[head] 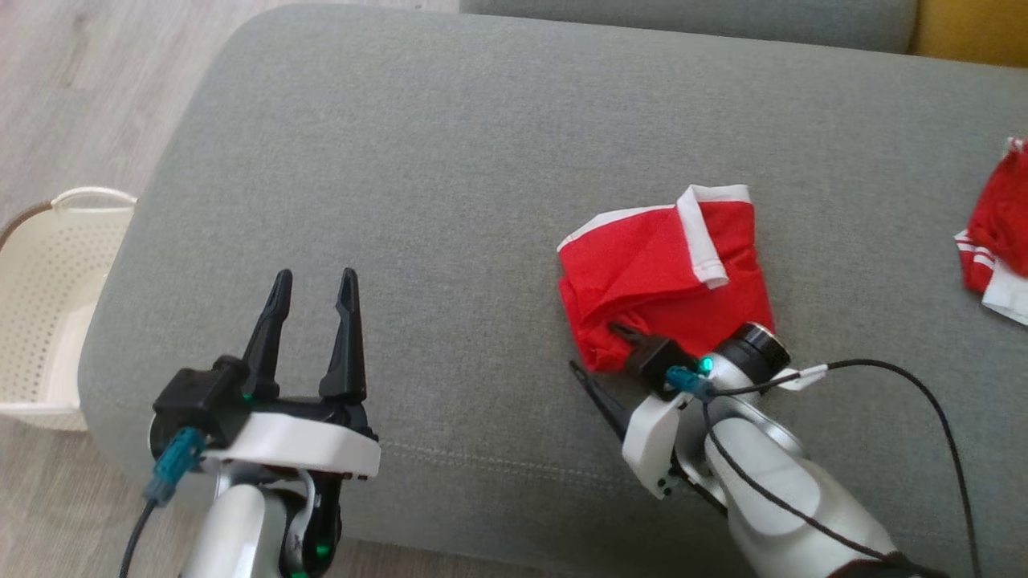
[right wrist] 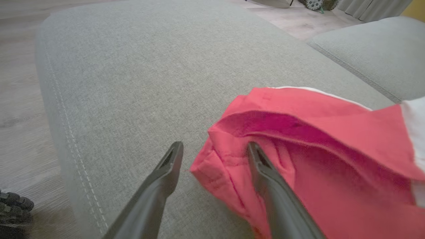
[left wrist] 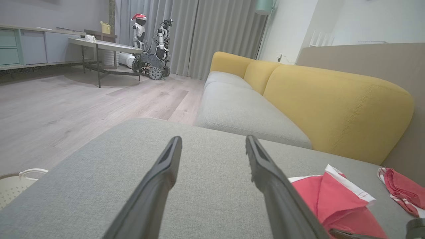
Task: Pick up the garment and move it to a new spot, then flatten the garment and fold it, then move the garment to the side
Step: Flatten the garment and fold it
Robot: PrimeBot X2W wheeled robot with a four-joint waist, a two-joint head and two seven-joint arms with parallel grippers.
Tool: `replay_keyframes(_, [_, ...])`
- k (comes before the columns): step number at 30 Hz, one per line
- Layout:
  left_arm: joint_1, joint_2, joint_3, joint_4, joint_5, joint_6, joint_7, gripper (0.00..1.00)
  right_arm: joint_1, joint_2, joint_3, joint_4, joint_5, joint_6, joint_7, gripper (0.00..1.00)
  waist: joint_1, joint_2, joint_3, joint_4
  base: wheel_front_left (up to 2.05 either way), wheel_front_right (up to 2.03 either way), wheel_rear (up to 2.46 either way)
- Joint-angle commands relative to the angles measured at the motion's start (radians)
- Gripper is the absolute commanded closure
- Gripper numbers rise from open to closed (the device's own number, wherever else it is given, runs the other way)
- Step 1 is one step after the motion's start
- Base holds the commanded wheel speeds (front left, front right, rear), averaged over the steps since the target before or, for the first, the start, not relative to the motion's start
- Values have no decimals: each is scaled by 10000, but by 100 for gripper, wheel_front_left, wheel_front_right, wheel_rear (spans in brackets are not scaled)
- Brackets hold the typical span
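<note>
On the grey cushion (right wrist: pixel 132 83), the right gripper (right wrist: pixel 214 146), spread wide, is straddling a bunched corner of the garment (right wrist: pixel 298 132), risking a multi-layer pinch if closing here; the left gripper (head: pixel 315 277) is hovering spread, empty.

A white perforated basket (head: pixel 48 297) stands on the wooden floor (head: pixel 72 72) just beside the grey sofa seat (head: pixel 450 160); yellow backrest cushions (left wrist: pixel 332 103) rise behind it.
</note>
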Motion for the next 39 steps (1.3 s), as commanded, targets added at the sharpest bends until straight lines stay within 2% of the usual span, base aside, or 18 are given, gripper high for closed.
replay_keyframes(1, [-301, 68, 392, -303, -30, 5, -120, 0, -411, 217, 123, -219, 82, 33, -114, 0, 0, 0, -40, -74, 0, 0, 0])
replay_keyframes(8, [-258, 68, 458, -382, -35, 25, -120, 0, -404, 251, -577, -542, 1157, 33, -474, 0, 0, 0, -107, -299, 0, 0, 0])
replay_keyframes(15, [-333, 68, 609, -588, 22, 8, -120, 0, -17, -163, -1949, -1804, 2153, 33, -694, 0, 0, 0, -142, -730, 0, 0, 0])
replay_keyframes(21, [-424, 68, 677, -881, -93, 44, -120, 0, 1029, -414, -3918, -3627, 1549, 33, -872, 0, 0, 0, -109, -1138, 0, 0, 0])
replay_keyframes(29, [-515, 68, 625, -1179, -161, 179, -120, 0, 2847, 153, -6270, -5839, 472, 33, -1040, 0, 0, 0, 214, -1487, 0, 0, 0])
replay_keyframes(31, [-488, 68, 547, -1241, -199, 244, -120, 0, 3275, 307, -6623, -6210, 233, 33, -1062, 0, 0, 0, 272, -1549, 0, 0, 0])
replay_keyframes(37, [-427, 68, 475, -1229, -139, 245, -120, 0, 3439, 406, -6790, -6516, 89, 33, -1081, 0, 0, 0, 368, -1579, 0, 0, 0])
replay_keyframes(38, [-443, 68, 459, -1218, -137, 229, -120, 0, 3404, 411, -6764, -6519, 96, 33, -1082, 26, 0, 0, 393, -1552, 0, 0, 0])
replay_keyframes(39, [-467, 68, 444, -1207, -146, 215, -120, 0, 3357, 414, -6701, -6496, 109, 33, -1083, 100, 0, 0, 425, -1511, 0, 0, 0])
